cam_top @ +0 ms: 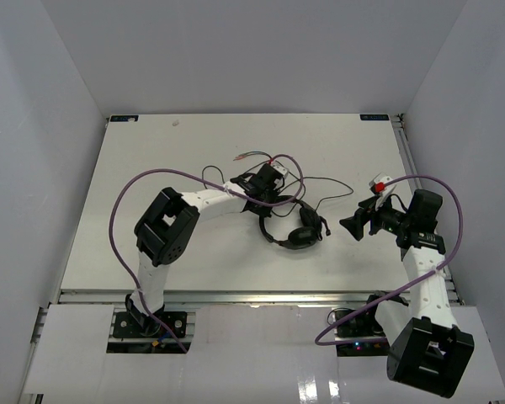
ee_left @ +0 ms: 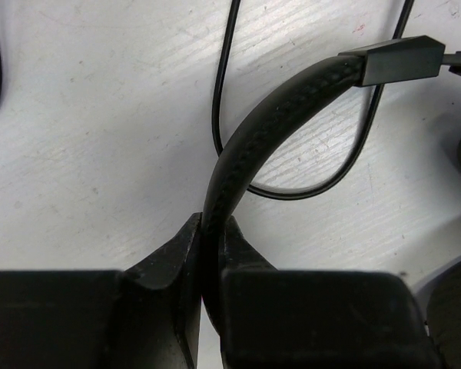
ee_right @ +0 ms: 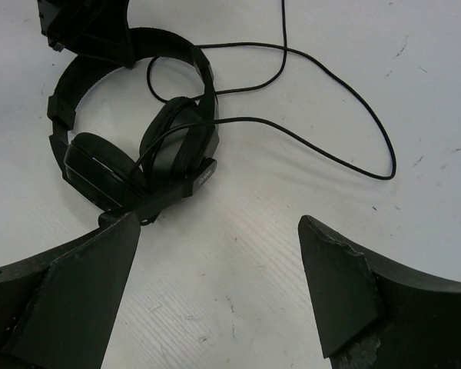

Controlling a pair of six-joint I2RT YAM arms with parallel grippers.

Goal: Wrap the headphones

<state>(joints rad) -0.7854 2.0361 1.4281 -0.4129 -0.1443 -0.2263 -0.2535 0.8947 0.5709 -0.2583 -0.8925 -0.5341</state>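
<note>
Top external view: a white tabletop point(cam_top: 151, 151) crossed by thick purple arm cables point(cam_top: 111, 223). Black padded headphones point(cam_top: 299, 231) lie at centre, their thin dark cord point(ee_right: 283, 23) sprawling loose. The left pincer point(ee_left: 206, 254) is clamped on their headband point(ee_left: 292, 100); the right pincer point(ee_right: 217, 227) gapes empty nearby.

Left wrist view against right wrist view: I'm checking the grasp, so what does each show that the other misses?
Left wrist only: the left gripper shut on the headband, seen right at the contact. Right wrist only: both ear cups fully in frame and the open right gripper. Both: the headband and the cord on the white table.
</note>
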